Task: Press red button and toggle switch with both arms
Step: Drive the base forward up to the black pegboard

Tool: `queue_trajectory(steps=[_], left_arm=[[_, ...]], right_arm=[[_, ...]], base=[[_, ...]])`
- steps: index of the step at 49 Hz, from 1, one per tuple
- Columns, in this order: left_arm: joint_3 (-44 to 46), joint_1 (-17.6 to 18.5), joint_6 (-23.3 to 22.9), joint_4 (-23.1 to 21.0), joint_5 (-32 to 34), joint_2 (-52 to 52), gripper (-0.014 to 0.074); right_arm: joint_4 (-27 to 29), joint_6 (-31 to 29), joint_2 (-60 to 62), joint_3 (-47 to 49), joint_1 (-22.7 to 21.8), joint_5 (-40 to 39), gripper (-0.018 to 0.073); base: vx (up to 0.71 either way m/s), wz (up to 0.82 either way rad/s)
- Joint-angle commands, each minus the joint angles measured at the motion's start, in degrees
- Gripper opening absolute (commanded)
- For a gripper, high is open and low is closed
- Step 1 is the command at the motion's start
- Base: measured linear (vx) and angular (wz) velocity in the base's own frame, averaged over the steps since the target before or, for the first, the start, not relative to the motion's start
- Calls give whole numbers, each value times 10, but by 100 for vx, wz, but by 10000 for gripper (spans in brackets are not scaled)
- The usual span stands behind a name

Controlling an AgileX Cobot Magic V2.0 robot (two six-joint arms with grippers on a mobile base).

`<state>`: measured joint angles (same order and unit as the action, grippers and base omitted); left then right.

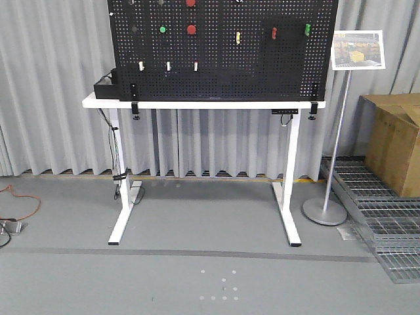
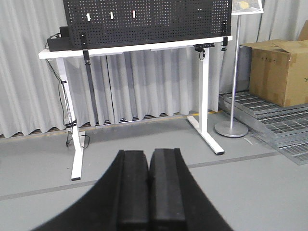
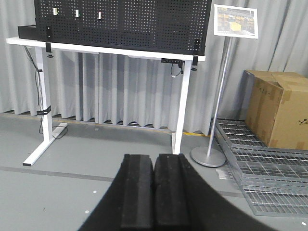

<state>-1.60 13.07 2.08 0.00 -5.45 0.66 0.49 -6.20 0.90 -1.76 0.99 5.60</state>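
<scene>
The black pegboard (image 1: 223,59) stands on a white table (image 1: 197,104) across the room. Two round red buttons sit one above the other on it: one (image 1: 191,29) in full view, the other (image 1: 191,2) cut by the top edge. I cannot tell which is wider. The toggle switch is too small to make out. My left gripper (image 2: 149,153) is shut and empty, low over the grey floor and far from the board. My right gripper (image 3: 154,156) is also shut and empty, equally far. Neither gripper shows in the front view.
The board also carries a green button (image 1: 163,29), a yellow handle (image 1: 238,37) and white rockers (image 1: 168,65). A sign stand (image 1: 326,211), a cardboard box (image 1: 397,141) and metal grates (image 1: 380,210) are at the right. Cables (image 1: 16,210) lie at the left.
</scene>
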Motion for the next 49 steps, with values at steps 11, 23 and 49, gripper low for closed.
queue_trajectory(steps=[11, 23, 49], left_arm=[[-19, 1, -6, 0, 48, 9, 2], [-19, 1, -6, 0, 48, 9, 2], [-19, 1, -6, 0, 48, 9, 2]], right_arm=[[-5, 1, 6, -7, 0, -47, -3], [-5, 1, 6, -7, 0, -47, -3], [-5, 1, 6, -7, 0, -48, -3]], base=[[0, 0], [0, 1], [7, -2]])
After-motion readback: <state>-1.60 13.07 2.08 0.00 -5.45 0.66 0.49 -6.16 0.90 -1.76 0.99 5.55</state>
